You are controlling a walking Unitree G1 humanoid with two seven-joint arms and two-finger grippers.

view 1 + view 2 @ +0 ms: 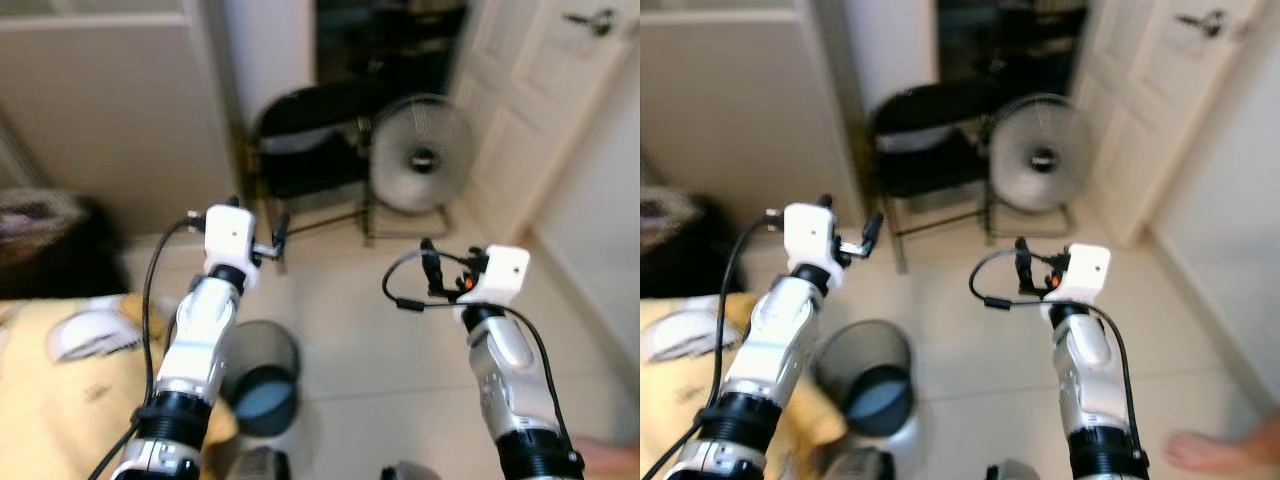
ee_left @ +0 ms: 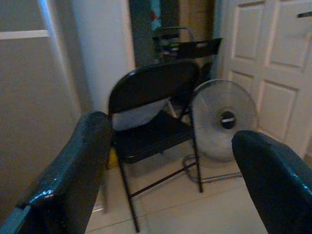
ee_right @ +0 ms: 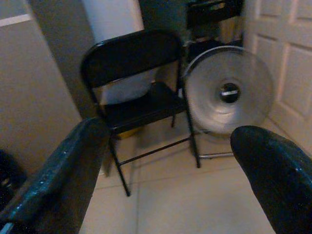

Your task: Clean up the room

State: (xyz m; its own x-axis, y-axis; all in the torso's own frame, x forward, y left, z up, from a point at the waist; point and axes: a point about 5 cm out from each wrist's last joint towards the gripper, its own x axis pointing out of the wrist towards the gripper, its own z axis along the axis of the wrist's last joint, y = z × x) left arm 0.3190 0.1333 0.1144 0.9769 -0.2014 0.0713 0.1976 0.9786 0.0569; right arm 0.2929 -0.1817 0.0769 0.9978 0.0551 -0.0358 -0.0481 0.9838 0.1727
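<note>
Both arms reach forward at the bottom of the frame. Your left gripper [image 2: 165,161] and right gripper [image 3: 165,165] have fingers wide apart and hold nothing. You have no clear object to tidy yet; a dark bin [image 1: 262,375] stands lower centre, just beside the left arm. Ahead, upper centre, a black folding chair [image 1: 305,140] stands beside a fan [image 1: 420,155] on pale tile floor [image 1: 360,330].
</note>
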